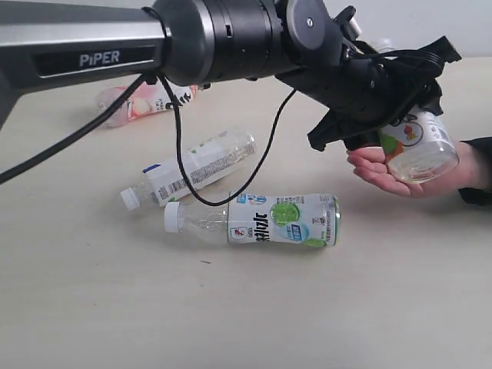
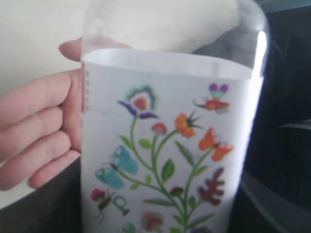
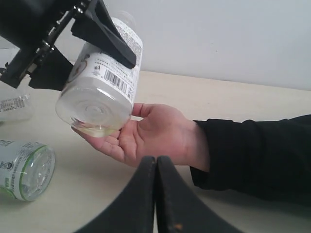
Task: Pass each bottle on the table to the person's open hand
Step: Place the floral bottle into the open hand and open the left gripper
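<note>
Your left hand [image 1: 400, 115] is clamped on the floral bottle [image 1: 421, 146], one finger on each side of the label. The bottle is off the counter [image 1: 92, 307] and tilted. Its long axis slants with the base down and away from the wrist and the neck end up inside the hand; the cap is hidden. The base touches the person's open palm [image 3: 155, 133] right under the hand, with the black sleeve [image 3: 252, 155] beyond.

Back along the left arm [image 1: 92, 46] from the hand, three bottles lie on their sides. The lime bottle [image 1: 269, 219] is nearest, below the hand, cap pointing away from it. The barcode bottle [image 1: 200, 165] is just beside that one, with the black cable [image 1: 178, 146] looping in front of it. The pink bottle [image 1: 142, 101] is farthest, partly behind the arm.

Your right hand [image 3: 155, 194] has its fingers pressed together, well above the counter and well back from the palm.
</note>
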`<state>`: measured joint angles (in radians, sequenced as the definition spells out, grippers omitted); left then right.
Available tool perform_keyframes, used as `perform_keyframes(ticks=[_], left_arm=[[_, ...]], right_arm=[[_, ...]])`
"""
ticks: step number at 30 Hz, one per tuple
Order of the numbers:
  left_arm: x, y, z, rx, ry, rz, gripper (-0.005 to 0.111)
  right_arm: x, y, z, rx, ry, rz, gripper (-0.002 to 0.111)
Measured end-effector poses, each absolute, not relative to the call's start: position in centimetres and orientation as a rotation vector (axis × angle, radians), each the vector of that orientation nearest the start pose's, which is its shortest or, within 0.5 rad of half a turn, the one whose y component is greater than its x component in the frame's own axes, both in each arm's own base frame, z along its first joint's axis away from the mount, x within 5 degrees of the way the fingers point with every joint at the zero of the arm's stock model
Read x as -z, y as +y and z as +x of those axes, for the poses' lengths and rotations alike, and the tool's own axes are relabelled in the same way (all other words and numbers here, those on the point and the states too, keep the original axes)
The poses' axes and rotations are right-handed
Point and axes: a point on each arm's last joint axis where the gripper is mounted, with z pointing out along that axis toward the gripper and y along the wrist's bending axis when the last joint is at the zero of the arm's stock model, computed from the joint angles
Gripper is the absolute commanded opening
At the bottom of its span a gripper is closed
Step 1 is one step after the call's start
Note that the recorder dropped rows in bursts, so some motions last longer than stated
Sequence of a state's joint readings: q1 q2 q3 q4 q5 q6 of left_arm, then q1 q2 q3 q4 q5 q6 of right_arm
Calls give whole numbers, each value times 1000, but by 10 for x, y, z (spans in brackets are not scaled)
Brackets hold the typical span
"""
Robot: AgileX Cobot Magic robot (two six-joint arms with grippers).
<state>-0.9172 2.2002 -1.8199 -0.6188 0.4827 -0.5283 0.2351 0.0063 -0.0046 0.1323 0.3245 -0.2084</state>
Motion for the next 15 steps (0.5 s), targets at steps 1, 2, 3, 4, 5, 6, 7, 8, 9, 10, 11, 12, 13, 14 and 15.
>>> perform_keyframes(ticks=[1,2,3,4,5,6,7,8,9,10,11,12,13,14,15], left_arm=[[-217,-422,292,1229,2621,-67,0],[-213,-423,294,1228,2616,-73,0],[-210,-424,295,1226,2615,-77,0],[-207,-424,296,1226,2614,-86,0],[-202,-425,297,1226,2616,-97,0],[-198,-426,297,1224,2623,-104,0],[-195,-427,297,1224,2628,-113,0],[-190,-427,298,1221,2636,-119,0],[-187,-428,298,1220,2637,-123,0],[-183,-429,298,1221,2644,-125,0],[-180,-429,299,1224,2647,-124,0],[-178,-430,299,1226,2649,-119,0],[-175,-432,299,1230,2653,-114,0],[-173,-433,300,1235,2656,-107,0],[-172,-434,301,1241,2660,-99,0]], right_arm=[[-185,16,52,-146,1782,-316,0],[-185,16,52,-146,1782,-316,0],[-185,16,52,-146,1782,-316,0],[-185,16,52,-146,1782,-316,0],[-185,16,52,-146,1782,-316,0],[-185,16,52,-146,1782,-316,0],[-185,16,52,-146,1782,-316,0],[-185,16,52,-146,1782,-316,0],[-185,16,52,-146,1782,-316,0],[-185,16,52,-146,1782,-316,0],[-185,16,52,-146,1782,-316,0],[-185,16,52,-146,1782,-316,0],[-185,16,52,-146,1782,-316,0],[-185,16,52,-146,1782,-316,0],[-185,16,52,-146,1782,-316,0]])
